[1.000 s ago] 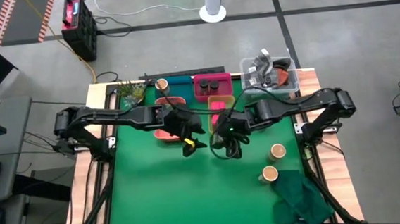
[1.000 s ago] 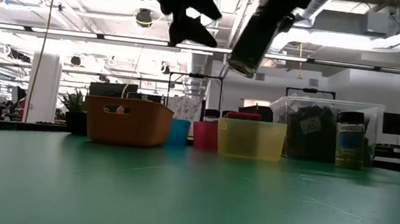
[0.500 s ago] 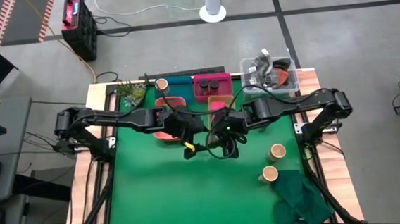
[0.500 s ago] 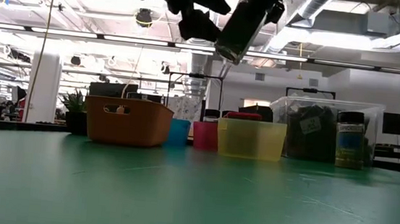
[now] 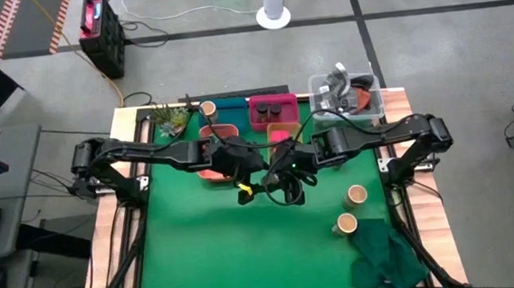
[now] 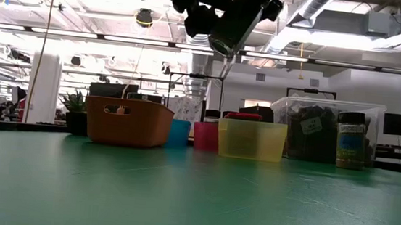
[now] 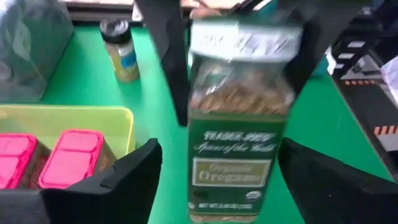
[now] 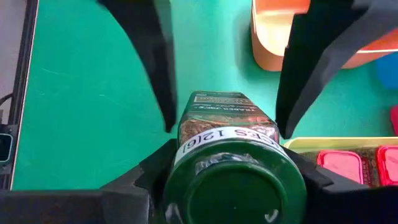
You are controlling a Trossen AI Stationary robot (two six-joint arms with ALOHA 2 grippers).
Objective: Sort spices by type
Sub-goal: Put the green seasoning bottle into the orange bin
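A green-lidded oregano jar (image 7: pixel 235 130) hangs high above mid-table, tilted in the low view (image 6: pixel 226 26). My right gripper (image 8: pixel 227 186) is shut on it. My left gripper (image 7: pixel 217 162) is open, and its fingers (image 8: pixel 158 68) stand on either side of the jar's base end; I cannot tell whether they touch it. In the high view both grippers meet near mid-table (image 5: pixel 273 172). Two tan-topped jars (image 5: pixel 357 194) (image 5: pixel 347 223) stand on the mat toward the right. Pink little boxes (image 7: pixel 68 155) sit in the yellow tray (image 7: pixel 74 115). My right gripper holds the oregano jar by its green-lidded end (image 8: pixel 180 186), pinched between the two fingers, one on each side. The jar points away from the wrist toward my left gripper. It is lifted clear of the table and tilted.
Along the far edge stand an orange tray (image 6: pixel 127 121), a blue one (image 6: pixel 178 132), a magenta one (image 6: pixel 204 135), the yellow one (image 6: pixel 251 139) and a clear box of clutter (image 5: pixel 344 92). A dark-topped jar (image 7: pixel 121 53) stands on the mat. A green cloth (image 5: pixel 387 257) lies at the near right corner.
My right gripper has carried the oregano jar toward the table's left and slightly up, to my left gripper. My left gripper has shifted a little toward it, and the jar's base end now lies between its open fingers.
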